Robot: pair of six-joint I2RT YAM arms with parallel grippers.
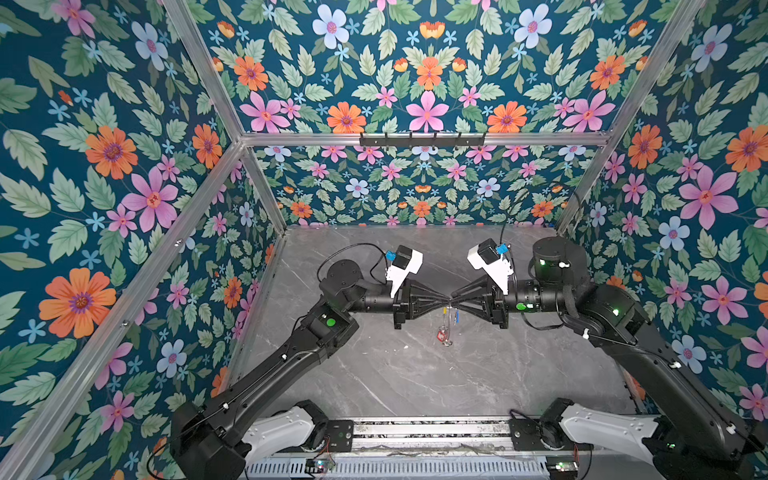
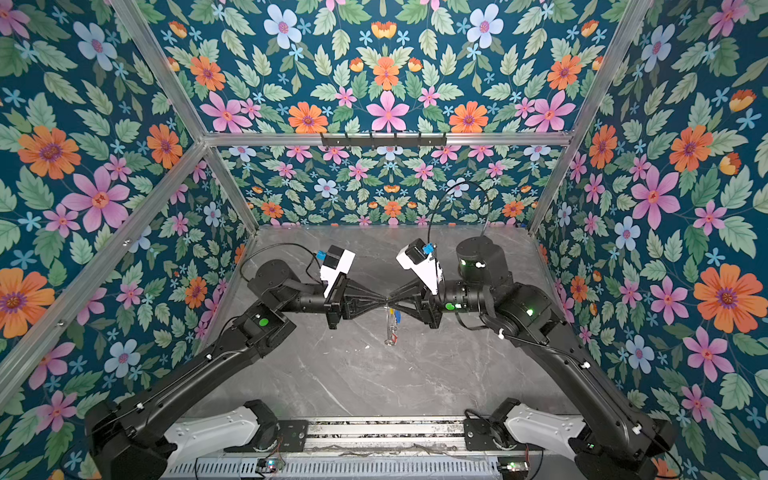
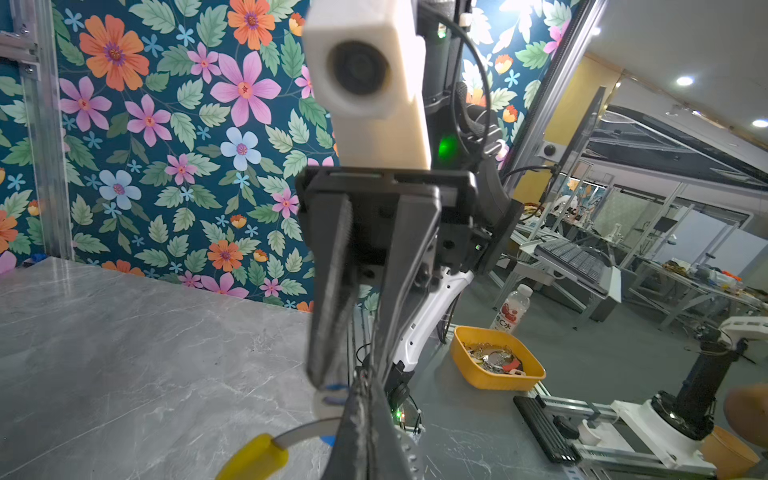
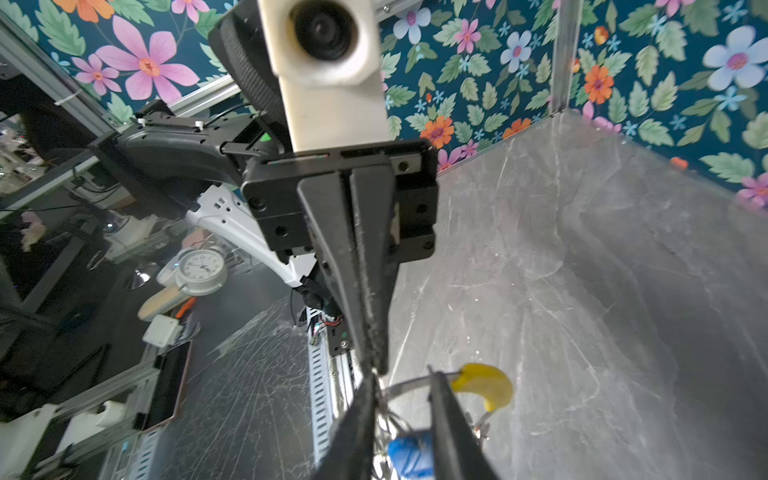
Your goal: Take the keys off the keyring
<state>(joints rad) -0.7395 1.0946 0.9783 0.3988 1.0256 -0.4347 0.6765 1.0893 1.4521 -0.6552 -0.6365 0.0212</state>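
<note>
The left pincer (image 1: pixel 444 300) reaches level over the middle of the grey marble desk (image 1: pixel 374 382). Its jaws are clenched on the top edge of the keyring (image 1: pixel 447 328). In the left wrist view the ring's grey band runs from the yellow arc (image 3: pixel 253 457) into the closed fingers (image 3: pixel 365 436).

The keyring hangs below the meeting pincer tips. In both top views it shows edge-on as a thin sliver (image 2: pixel 390 328), with its long axis running from the tips down toward the desk. Its lower edge hangs well clear of the desk.

The red-tagged key (image 1: pixel 441 333) dangles low on the ring's left side, too small to show which way its blade points. The blue-tagged key (image 1: pixel 457 316) hangs high, just beneath the tips, with its tag lengthwise downward.

The right pincer (image 1: pixel 456 300) faces the left one tip to tip, its jaws released and apart. In the right wrist view the blue tag (image 4: pixel 409 457) sits between its fingers (image 4: pixel 453 428).
</note>
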